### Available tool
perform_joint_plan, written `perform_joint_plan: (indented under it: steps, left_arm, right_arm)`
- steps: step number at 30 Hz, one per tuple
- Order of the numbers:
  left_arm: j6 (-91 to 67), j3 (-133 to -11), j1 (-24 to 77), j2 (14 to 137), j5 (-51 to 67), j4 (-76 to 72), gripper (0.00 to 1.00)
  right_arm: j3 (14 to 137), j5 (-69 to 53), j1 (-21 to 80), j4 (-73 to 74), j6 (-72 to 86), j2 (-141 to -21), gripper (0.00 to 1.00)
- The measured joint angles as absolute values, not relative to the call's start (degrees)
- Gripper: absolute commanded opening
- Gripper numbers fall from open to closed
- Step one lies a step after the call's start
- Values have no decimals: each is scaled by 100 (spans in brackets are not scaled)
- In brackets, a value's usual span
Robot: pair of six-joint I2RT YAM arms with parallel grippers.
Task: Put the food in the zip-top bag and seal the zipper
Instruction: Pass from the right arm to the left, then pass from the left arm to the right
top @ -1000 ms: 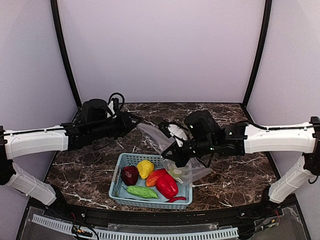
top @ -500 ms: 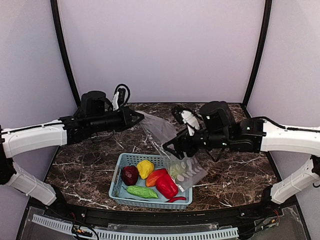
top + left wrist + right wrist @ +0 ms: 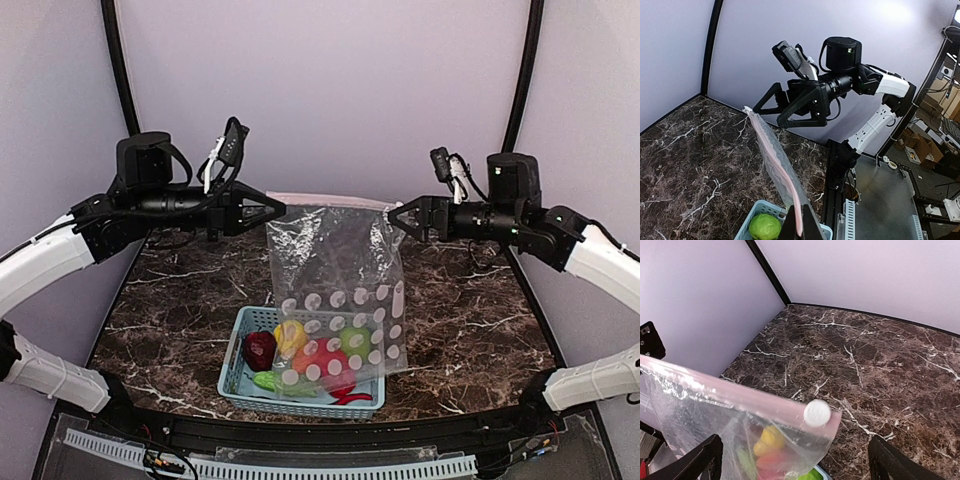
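Note:
The zip-top bag (image 3: 335,260), clear with white dots, hangs upright over the light blue basket (image 3: 232,375). My left gripper (image 3: 275,208) is shut on the left end of the pinkish zipper (image 3: 330,199), its jaws pinching the strip (image 3: 772,155). My right gripper (image 3: 398,217) stands open at the bag's right top corner, where the white slider (image 3: 817,413) lies between its wide-apart fingers (image 3: 710,452) without touching them. The food lies in the basket: dark red pepper (image 3: 259,349), yellow pepper (image 3: 290,335), cucumber (image 3: 268,380), red pepper (image 3: 335,365), lime-green pepper (image 3: 765,227) and chilli (image 3: 350,398).
The basket sits near the front edge of the dark marble table (image 3: 470,330). Lilac walls with black corner posts (image 3: 125,100) close in the back and sides. Both arms are raised well above the tabletop.
Both arms rose higher above the table. My left gripper shut on the bag's left corner and lifted it upright. My right gripper opened and let go of the bag.

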State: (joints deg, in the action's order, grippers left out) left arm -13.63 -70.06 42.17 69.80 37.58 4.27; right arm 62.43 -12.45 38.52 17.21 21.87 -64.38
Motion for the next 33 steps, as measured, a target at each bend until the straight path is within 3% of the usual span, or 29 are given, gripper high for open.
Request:
perform_joint_plan:
  steps: [4, 16, 20, 24, 26, 33]
  left_arm:
    - [-1094, -6993, 4217, 6764, 4012, 696, 1]
    - [-928, -6733, 4217, 6307, 4274, 720, 1]
    - [-917, -6632, 4217, 6215, 4226, 720, 1]
    - [-917, -6580, 4217, 6145, 4130, 720, 1]
    - [-917, -6580, 4217, 6143, 4104, 720, 1]
    - [-716, -6890, 4217, 6368, 3404, 1063, 1]
  right_arm:
    - [6248, -2213, 3459, 1619, 2322, -6340, 97]
    - [5883, -4434, 3218, 714, 2980, -6287, 67]
    - [5660, -4829, 3216, 471, 3159, -6239, 45]
    - [5457, -5002, 3216, 331, 3240, -6114, 10]
    - [5411, -5019, 3216, 261, 3245, -6066, 0]
    - [5765, -4703, 3186, 484, 2917, -6069, 0]
